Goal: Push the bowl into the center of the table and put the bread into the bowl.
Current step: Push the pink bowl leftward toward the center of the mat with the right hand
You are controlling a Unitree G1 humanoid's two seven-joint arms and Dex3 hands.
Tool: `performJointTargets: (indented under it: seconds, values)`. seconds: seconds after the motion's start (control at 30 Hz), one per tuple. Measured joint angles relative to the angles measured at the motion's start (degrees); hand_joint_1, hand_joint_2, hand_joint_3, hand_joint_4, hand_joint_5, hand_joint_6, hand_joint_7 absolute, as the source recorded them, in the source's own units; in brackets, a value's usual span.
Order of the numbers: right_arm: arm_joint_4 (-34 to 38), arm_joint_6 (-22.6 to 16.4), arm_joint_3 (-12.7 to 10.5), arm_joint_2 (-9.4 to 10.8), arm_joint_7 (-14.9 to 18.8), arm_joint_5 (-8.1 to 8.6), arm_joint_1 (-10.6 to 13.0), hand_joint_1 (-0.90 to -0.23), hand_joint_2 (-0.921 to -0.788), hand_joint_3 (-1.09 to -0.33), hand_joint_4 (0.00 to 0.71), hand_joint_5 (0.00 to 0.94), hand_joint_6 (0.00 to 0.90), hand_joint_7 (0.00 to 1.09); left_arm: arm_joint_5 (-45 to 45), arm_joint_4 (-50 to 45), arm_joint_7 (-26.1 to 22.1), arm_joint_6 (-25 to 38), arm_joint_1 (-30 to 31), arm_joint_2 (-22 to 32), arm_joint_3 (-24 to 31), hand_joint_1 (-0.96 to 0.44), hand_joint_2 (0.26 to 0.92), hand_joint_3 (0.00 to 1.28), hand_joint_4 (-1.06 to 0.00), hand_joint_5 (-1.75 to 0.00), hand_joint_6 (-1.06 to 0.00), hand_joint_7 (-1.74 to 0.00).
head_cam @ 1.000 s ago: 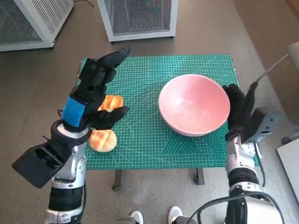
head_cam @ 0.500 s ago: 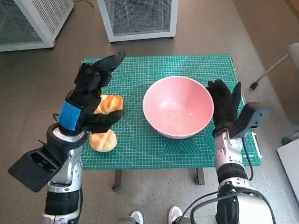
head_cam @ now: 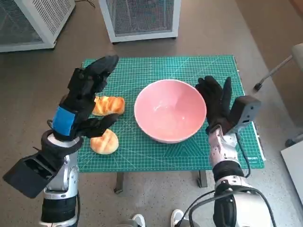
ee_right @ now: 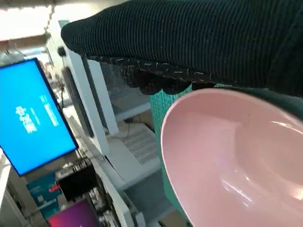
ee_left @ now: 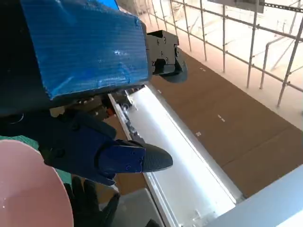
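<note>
Nearest the robot, round bread roll [head_cam: 104, 141] sits at the worktop's [head_cam: 161, 156] front-left edge. Left hand [head_cam: 83, 101] hovers above it, fingers spread, holding nothing. Second bread piece [head_cam: 109, 105] lies just behind, partly under that hand. Pink bowl [head_cam: 170, 110] sits near the middle of the green mat. Right hand [head_cam: 215, 101], fingers spread, flat against the bowl's right wall, nothing grasped. White cabinets [head_cam: 139, 16] stand on the floor beyond.

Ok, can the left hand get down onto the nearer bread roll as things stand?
Probably yes. The left hand hovers open above both rolls, and nothing lies between it and the nearer bread roll; the bowl sits apart to the side.
</note>
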Motion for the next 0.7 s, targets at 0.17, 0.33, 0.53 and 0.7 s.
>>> performJointTargets:
  seconds: [0.17, 0.33, 0.53, 0.7]
  values:
    - [0.02, 0.69, 0.00, 0.75, 0.02, -0.04, -0.34, -0.348, -0.920, -0.565, 0.306, 0.004, 0.196, 0.36, 0.56, -0.19, 0.58, -0.01, 0.35, 0.03, 0.06, -0.53, 0.921, 0.30, -0.28, -0.03, -0.10, -0.46]
    - [0.03, 1.07, -0.01, 0.92, 0.18, -0.06, -0.61, -0.348, -0.919, -0.551, 0.323, 0.010, 0.200, 0.36, 1.01, -0.55, 1.17, -0.01, 0.60, 0.03, 0.02, -0.53, 0.921, 0.30, -0.28, -0.03, -0.10, -0.45]
    - [0.02, 1.13, -0.10, 0.52, 0.54, -0.06, -1.37, -0.349, -0.917, -0.546, 0.324, 0.007, 0.183, 0.35, 1.12, -0.55, 1.57, -0.10, 0.60, 0.03, 0.01, -0.53, 0.921, 0.31, -0.28, -0.03, -0.11, -0.44]
    - [-0.17, 0.54, -0.21, -0.55, 0.82, -0.04, -2.11, -0.346, -0.914, -0.550, 0.308, 0.001, 0.182, 0.34, 1.12, -0.51, 1.70, -0.18, 0.60, 0.03, -0.01, -0.53, 0.921, 0.30, -0.28, -0.03, -0.11, -0.44]
